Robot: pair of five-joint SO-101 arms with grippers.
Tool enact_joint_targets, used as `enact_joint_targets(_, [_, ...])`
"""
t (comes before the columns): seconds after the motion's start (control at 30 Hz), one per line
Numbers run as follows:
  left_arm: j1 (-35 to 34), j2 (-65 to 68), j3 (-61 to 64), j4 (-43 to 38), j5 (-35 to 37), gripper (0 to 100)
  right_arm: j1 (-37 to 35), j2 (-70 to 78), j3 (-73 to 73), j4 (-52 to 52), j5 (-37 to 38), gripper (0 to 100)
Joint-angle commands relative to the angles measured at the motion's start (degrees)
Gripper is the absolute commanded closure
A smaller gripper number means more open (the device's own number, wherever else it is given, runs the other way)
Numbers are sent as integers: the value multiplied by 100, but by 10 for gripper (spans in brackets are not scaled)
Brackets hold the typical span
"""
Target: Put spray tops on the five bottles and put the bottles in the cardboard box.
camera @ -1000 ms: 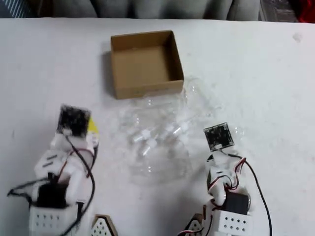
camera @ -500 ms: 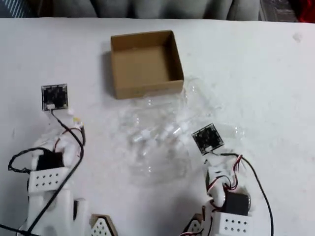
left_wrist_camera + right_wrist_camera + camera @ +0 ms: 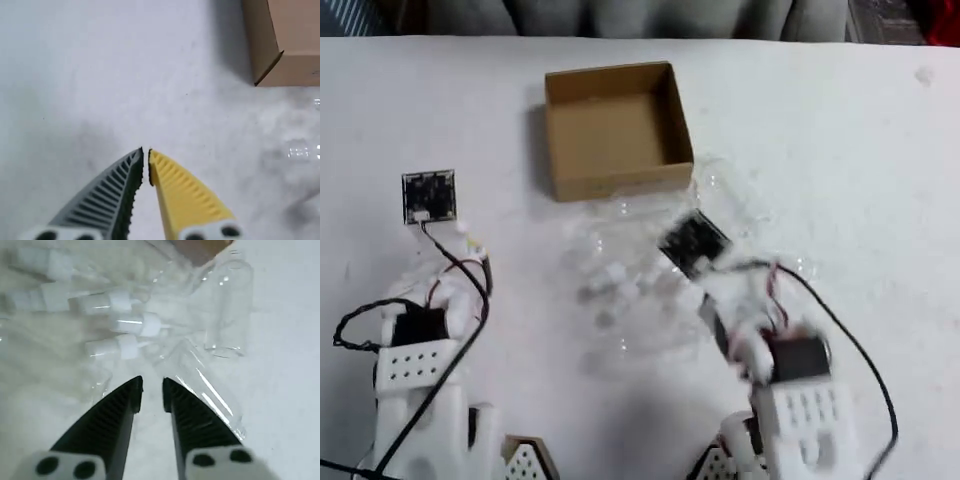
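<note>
Cardboard box (image 3: 620,182) stands open on the white table (image 3: 880,150) in the high view, with nothing visible inside it. Clear bottles (image 3: 650,300) lie in a loose heap at 6 o'clock from the box, close to its near wall. White spray tops (image 3: 617,273) lie among them. The left arm (image 3: 420,345) sits at 8 o'clock from the heap, well apart from it. The right arm (image 3: 790,365) sits at 4 o'clock from the heap, with its wrist end over the heap's 2 o'clock part.

Left wrist view: the left gripper (image 3: 146,154) is closed to a hairline gap. Its grey and yellow toothed fingers meet tip to tip with nothing between them. Bare table lies beneath. One corner of the box is near the tips but apart from them.

Right wrist view: the right gripper (image 3: 151,384) is set narrow, with a slim gap between its black fingers, and it holds nothing. Several spray tops lie just beyond the tips. One bottle lies just beside one finger. Another bottle sits farther off, near the box corner.
</note>
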Motion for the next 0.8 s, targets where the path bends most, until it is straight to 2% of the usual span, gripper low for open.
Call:
enact_joint_targets(0.0, [-57, 391, -484, -35, 70, 979, -514, 2246, -1943, 488, 26, 883])
enact_joint_targets(0.17, [-268, 1516, -1116, -88, 70, 979, -734, 4303, -3780, 927, 18, 927])
enact_joint_targets(0.3, [-453, 2211, -1556, -70, 62, 979, -734, 5587, -4897, 919, -132, 903])
enact_joint_targets(0.43, [-541, 2466, -1723, -79, 62, 979, -505, 6624, -5855, 919, -1459, 986])
enact_joint_targets(0.5, [-541, 2457, -1723, -88, 62, 979, -374, 7099, -6207, 919, -2022, 969])
enact_joint_targets(0.77, [-541, 2457, -1723, -97, 62, 979, 180, 8330, -7200, 927, -3253, 969])
